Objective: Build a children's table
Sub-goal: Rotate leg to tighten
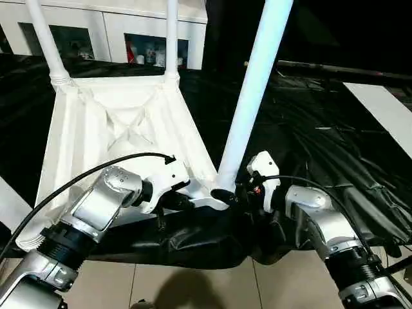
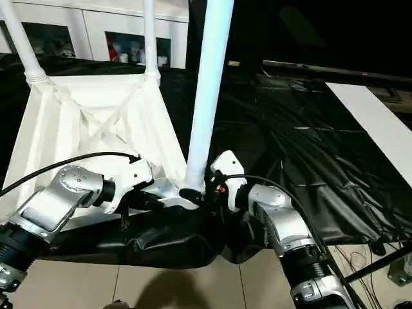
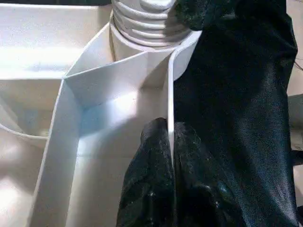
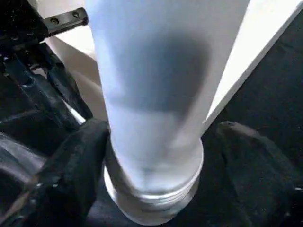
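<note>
**Upside-down table, third leg at the near corner**

On the black-sheeted tabletop (image 1: 309, 122) the children's table (image 1: 122, 129) lies inverted, ribbed underside up, its long axis running from the near edge at 6 o'clock toward the white glass-door cabinet (image 1: 116, 32) at 12 o'clock. Two far legs (image 1: 171, 38) stand upright in the far corner sockets. A third, pale-blue leg (image 1: 254, 90) rises from the near right corner socket (image 2: 191, 191), leaning slightly toward 1 o'clock.

The left claw (image 3: 169, 142) is closed on the thin white side wall of the table top, one black finger on each face of the rim, just beside the threaded socket at that near corner. In the head views it sits at 9 o'clock of the leg's base.

The right claw (image 4: 161, 156) is spread wide around the foot of the pale-blue leg: one finger (image 4: 78, 156) lies against the tube, the other (image 4: 251, 156) stands apart from it. It sits at 3 o'clock of the socket, so the leg's base lies between the two claws.
</note>
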